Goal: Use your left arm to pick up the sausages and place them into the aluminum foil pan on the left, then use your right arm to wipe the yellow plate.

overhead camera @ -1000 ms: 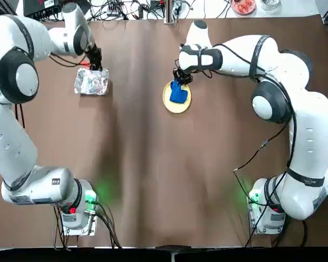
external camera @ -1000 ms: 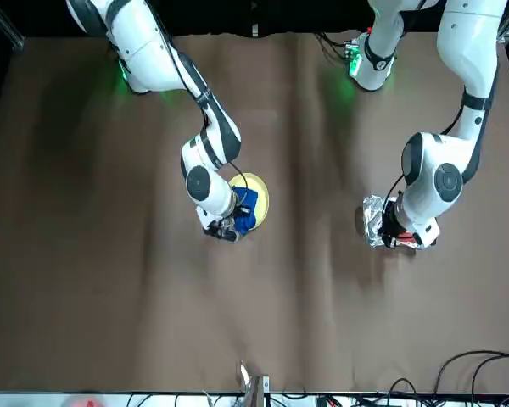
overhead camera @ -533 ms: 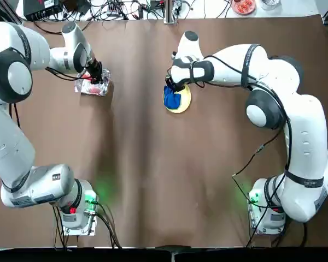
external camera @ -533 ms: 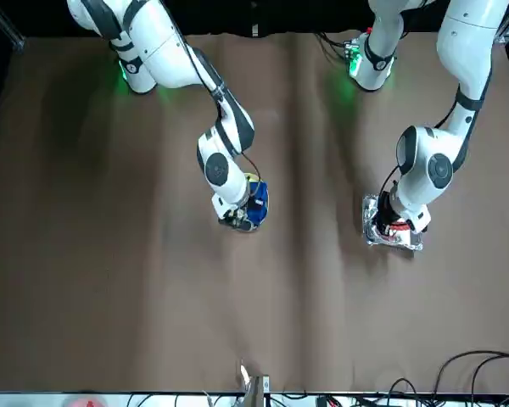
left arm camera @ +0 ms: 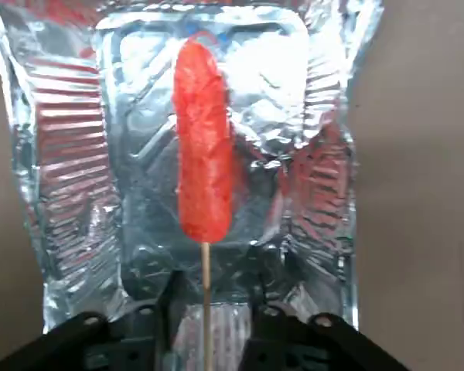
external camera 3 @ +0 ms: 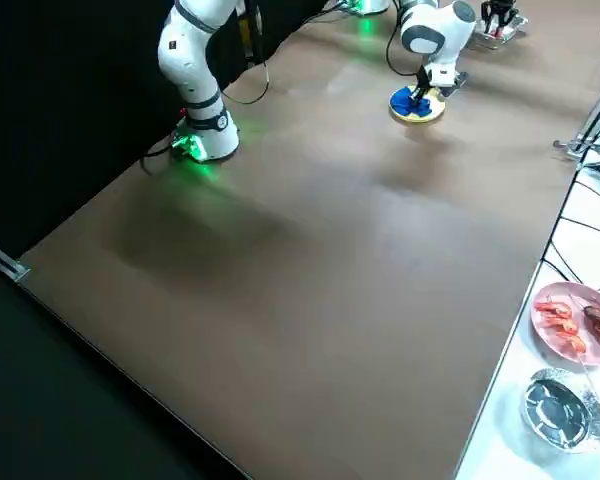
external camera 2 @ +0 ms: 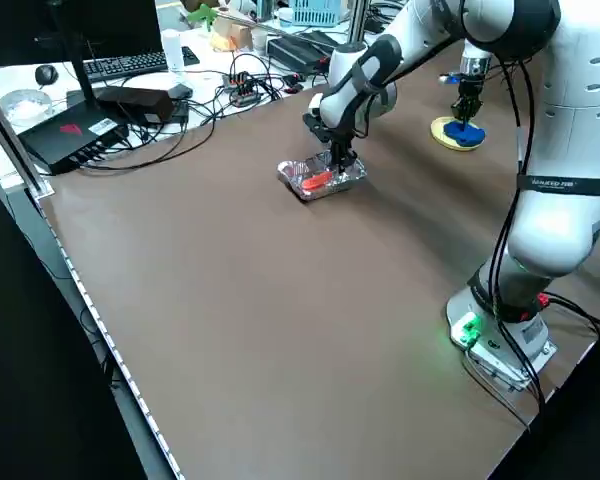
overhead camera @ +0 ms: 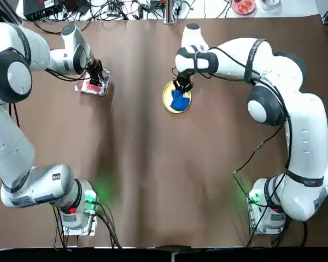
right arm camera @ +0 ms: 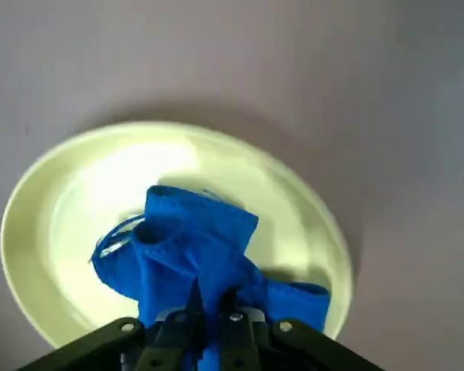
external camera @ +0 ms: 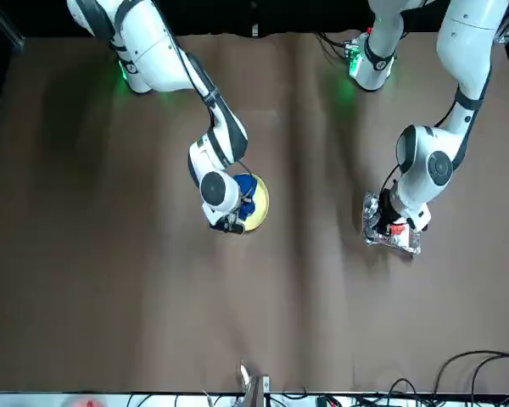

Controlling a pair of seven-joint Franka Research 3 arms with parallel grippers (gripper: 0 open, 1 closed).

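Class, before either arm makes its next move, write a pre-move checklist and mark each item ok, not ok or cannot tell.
1. Sausage inside the foil pan: ok.
2. Left gripper, over the pan, has its fingers apart: ok.
3. Left gripper's fingers clear of the sausage's stick: not ok, the stick runs between them.
4. Right gripper, over the yellow plate, grips the blue cloth: ok.
5. Plate clean beneath the cloth: cannot tell, covered.

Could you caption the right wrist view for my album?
Right gripper pinching a blue cloth over a pale-yellow plate.
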